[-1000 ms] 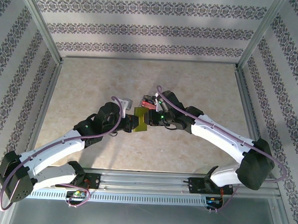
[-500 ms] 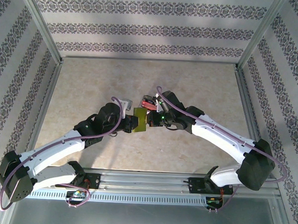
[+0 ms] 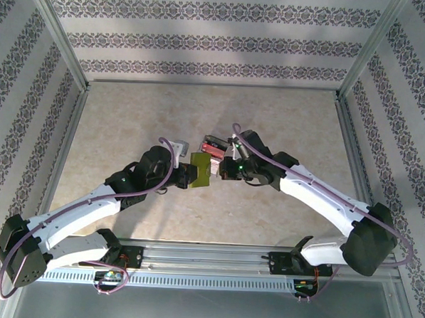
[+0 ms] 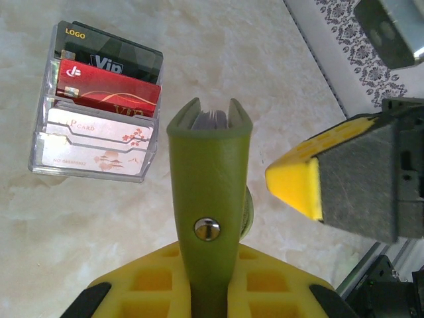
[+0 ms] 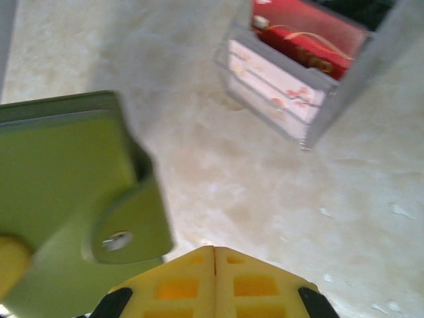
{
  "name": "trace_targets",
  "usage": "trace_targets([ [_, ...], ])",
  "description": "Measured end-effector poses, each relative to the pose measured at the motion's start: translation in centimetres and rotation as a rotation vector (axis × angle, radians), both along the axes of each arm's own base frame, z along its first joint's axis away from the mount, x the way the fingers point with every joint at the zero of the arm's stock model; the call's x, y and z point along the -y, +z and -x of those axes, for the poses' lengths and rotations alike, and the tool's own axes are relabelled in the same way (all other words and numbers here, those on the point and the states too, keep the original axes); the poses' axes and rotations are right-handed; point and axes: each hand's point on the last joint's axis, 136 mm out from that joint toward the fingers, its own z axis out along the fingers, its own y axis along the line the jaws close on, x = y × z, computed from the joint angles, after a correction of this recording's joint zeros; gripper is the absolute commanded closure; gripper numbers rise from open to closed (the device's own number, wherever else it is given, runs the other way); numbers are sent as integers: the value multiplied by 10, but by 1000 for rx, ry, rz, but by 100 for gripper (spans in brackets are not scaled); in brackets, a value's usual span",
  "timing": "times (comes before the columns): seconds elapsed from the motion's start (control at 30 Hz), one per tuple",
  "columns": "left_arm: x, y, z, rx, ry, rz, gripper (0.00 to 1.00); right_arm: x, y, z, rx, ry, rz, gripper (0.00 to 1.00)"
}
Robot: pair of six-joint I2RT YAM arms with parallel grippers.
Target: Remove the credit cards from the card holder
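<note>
The left fingers (image 4: 142, 281) pinch the yellow-green card holder (image 4: 209, 179) by one end, folded shut, above the surface (image 4: 232, 40). The right fingers (image 5: 199, 265) are pressed together on nothing, just beside the holder. A clear box (image 4: 99, 106) of cards stands close behind.
</note>
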Motion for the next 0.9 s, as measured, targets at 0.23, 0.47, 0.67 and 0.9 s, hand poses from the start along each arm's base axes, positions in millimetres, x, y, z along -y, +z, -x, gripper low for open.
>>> trace_targets([
  [0.23,0,0,0,1,0,1,100,9,0,4,-11,-11,-39,73],
  [0.47,0,0,0,1,0,1,100,-7,22,5,28,23,-146,62],
  [0.67,0,0,0,1,-1,1,100,-29,14,7,2,70,-128,61],
  [0.9,0,0,0,1,-1,1,100,-40,16,8,6,90,-124,56],
])
